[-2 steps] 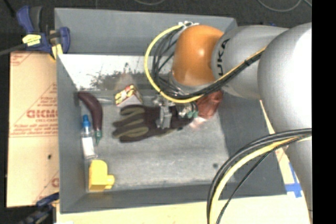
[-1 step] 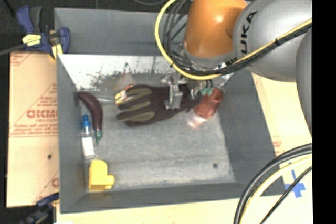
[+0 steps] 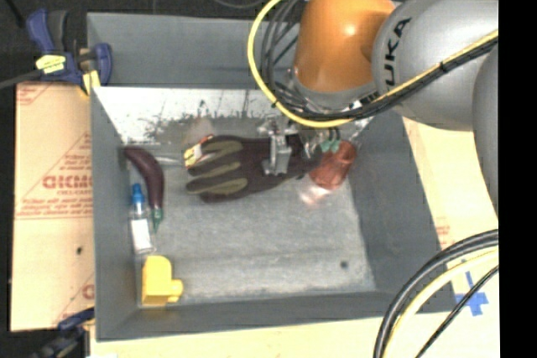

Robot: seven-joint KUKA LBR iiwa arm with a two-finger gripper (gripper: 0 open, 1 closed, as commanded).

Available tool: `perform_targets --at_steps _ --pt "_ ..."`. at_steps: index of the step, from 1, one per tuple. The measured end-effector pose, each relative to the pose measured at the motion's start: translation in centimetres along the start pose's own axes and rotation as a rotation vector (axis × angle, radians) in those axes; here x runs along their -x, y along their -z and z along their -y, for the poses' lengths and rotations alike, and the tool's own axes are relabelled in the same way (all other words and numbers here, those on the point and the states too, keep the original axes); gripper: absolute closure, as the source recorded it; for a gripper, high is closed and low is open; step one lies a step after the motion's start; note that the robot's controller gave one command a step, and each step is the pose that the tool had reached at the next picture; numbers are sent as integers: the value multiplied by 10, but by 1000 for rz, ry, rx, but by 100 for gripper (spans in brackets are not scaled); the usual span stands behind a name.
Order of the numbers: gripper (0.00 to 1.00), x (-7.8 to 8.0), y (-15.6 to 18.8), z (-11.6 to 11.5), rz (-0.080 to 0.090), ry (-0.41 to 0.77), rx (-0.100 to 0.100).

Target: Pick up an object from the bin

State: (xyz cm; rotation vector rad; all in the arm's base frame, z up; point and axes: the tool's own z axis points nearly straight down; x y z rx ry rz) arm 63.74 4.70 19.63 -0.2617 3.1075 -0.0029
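Beneath orange-domed grey arm point(image 3: 344, 38), find tool point(image 3: 285, 157), spread impossible to tell, low over cuff end of dark maroon fabric glove with olive fingers point(image 3: 222, 168); expect light, limp cloth, so pinch cuff directly beneath, avoiding reddish-brown rounded thing point(image 3: 331, 168) just beside.

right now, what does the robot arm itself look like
The arm is fat, rounded and silver-grey, with black KUKA lettering near the wrist. A smooth orange cover caps the wrist, ringed by looping yellow and black cables. Below it sits a small grey metal hand.
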Motion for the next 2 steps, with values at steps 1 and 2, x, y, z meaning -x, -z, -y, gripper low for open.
perform_targets --at_steps 1,2 --pt "100 0 1 0 -1 0 0" --pt "100 -34 53 -8 -3 122 -1"
